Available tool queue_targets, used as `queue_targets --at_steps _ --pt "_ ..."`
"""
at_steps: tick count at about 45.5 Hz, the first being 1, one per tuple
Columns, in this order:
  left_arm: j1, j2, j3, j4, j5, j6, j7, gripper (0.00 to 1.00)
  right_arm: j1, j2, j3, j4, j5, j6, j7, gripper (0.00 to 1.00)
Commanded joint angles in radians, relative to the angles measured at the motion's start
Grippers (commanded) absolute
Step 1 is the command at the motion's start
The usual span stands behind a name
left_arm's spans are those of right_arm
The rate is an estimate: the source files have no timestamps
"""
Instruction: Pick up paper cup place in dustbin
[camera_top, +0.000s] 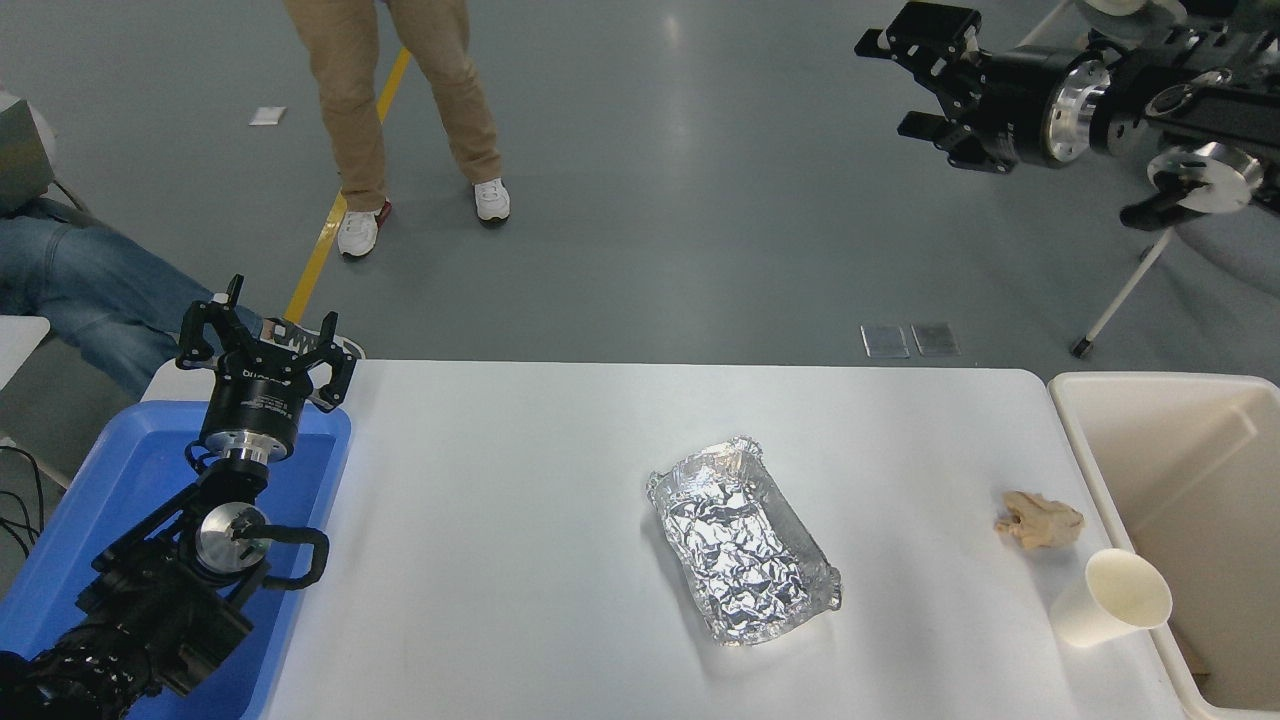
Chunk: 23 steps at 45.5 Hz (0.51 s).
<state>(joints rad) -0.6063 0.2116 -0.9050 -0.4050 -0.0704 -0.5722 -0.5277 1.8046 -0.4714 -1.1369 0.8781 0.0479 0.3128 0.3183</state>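
We see the paper cup (1112, 598) standing upright at the near right corner of the white desk (520, 520), its mouth open toward us, just beside the rim of the cream dustbin (1190, 480) that sits off the desk's right edge. A crumpled tan paper ball (1038, 520) lies just behind the cup, near but apart from it. Out in the middle of the desk we have a foil tray (742, 538), set at a slant.

Up at the top right, our right gripper (905, 80) hangs high over the floor beyond the desk, pointing left, well apart from the cup; its jaws are spread and grasp nothing. Our left gripper (265, 345) is parked at the lower left above a blue tray (90, 540), pointing away from us, its jaws also released and empty.

Beyond the desk, a person in tan trousers and white shoes (410, 110) stands on the grey floor by a yellow line (340, 190).
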Motion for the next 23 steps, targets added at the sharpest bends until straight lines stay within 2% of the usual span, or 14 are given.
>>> queue_targets --at_steps 1,17,23 --pt "0.000 0.000 0.000 0.000 0.000 0.000 0.000 0.99 0.042 0.019 -0.221 0.030 0.000 0.023 -0.001 1.00" --pt "0.000 0.002 0.000 0.000 0.000 0.000 0.000 0.99 0.119 0.013 -0.211 0.179 0.000 0.213 0.002 1.00" --pt "0.000 0.000 0.000 0.000 0.000 0.000 0.000 0.99 0.134 0.013 -0.211 0.245 -0.002 0.239 0.002 1.00"
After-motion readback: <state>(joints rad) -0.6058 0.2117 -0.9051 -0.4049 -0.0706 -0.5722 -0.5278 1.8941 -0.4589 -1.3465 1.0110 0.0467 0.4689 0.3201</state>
